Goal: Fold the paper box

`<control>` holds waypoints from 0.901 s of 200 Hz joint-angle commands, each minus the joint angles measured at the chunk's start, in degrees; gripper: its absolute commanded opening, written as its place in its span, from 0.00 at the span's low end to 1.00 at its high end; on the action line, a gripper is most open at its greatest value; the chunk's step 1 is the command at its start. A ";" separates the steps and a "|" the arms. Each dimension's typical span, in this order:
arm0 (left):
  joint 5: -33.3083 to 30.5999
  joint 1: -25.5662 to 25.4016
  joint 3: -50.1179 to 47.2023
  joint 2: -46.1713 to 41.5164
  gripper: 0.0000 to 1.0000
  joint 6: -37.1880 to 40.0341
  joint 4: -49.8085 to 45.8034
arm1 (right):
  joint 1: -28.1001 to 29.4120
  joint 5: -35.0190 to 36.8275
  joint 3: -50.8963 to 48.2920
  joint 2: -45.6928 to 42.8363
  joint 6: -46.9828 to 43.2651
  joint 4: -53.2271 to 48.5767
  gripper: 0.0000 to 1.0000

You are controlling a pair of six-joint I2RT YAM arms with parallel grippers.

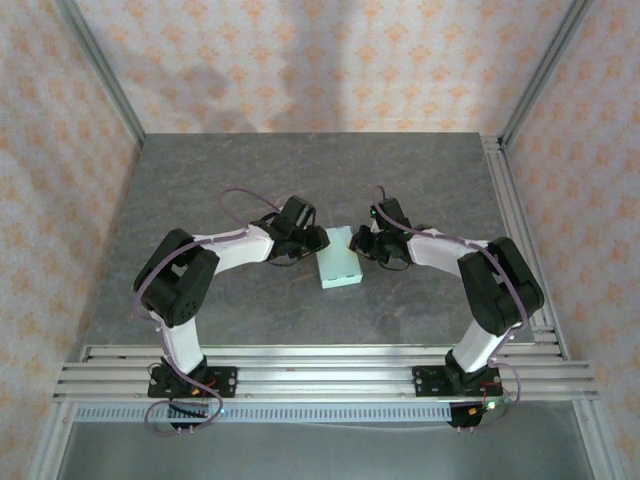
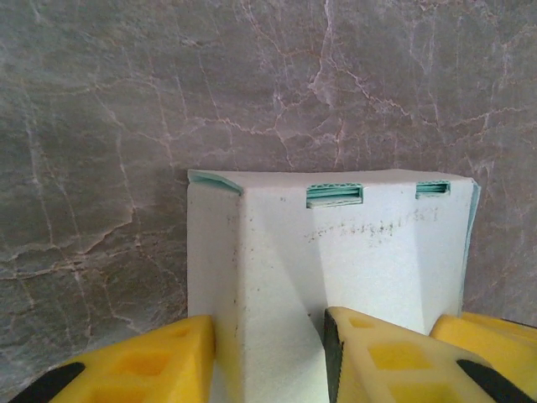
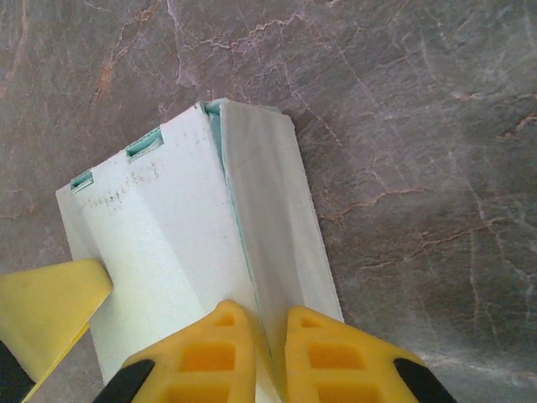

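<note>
The paper box (image 1: 338, 258) is a pale mint-green flat rectangle lying on the table between both arms. My left gripper (image 1: 307, 243) meets its left end. In the left wrist view its yellow fingers (image 2: 143, 363) straddle a raised fold of the box (image 2: 336, 252), pressed against the card on both sides. My right gripper (image 1: 368, 246) is at the box's right side. In the right wrist view the right gripper (image 3: 270, 353) is shut on the thin upright side wall of the box (image 3: 176, 227). Two slots with darker green tabs (image 2: 334, 195) show along the far edge.
The grey marbled table (image 1: 420, 180) is bare around the box. Aluminium rails (image 1: 320, 365) run along the near edge and the right side. Patterned walls enclose the back and sides. A yellow finger of the left gripper (image 3: 50, 311) touches the box's left edge.
</note>
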 commanded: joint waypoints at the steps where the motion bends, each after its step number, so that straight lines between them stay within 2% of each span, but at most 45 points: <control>1: 3.46 -2.14 0.84 2.35 0.38 0.10 0.05 | 3.47 0.44 -0.35 -0.28 0.52 -0.62 0.26; 7: 3.23 -2.14 0.86 2.39 0.38 0.32 -0.35 | 3.39 2.20 -0.42 -1.26 0.06 -2.09 0.37; 18: 2.90 -2.09 0.87 2.30 0.39 0.52 -0.69 | 3.22 4.76 -1.08 -3.24 -0.36 -3.91 0.51; 31: 2.83 -2.16 0.83 2.42 0.39 0.58 -0.75 | 3.17 6.43 -2.05 -5.15 -0.82 -5.69 0.61; 42: 2.85 -2.16 0.77 2.65 0.39 0.50 -0.63 | 3.12 6.16 -2.60 -5.96 -0.72 -7.31 0.65; 68: 2.98 -2.16 0.70 2.83 0.39 0.18 -0.36 | 3.71 2.90 -5.33 -7.16 2.00 -7.06 0.65; 124: 2.84 -2.16 1.04 2.99 0.39 0.70 -1.27 | 4.18 4.30 -9.25 -11.91 3.93 -12.71 0.65; 180: 2.70 -2.14 1.31 2.65 0.39 0.75 -1.68 | 4.34 -0.67 -10.64 -12.08 7.41 -13.54 0.52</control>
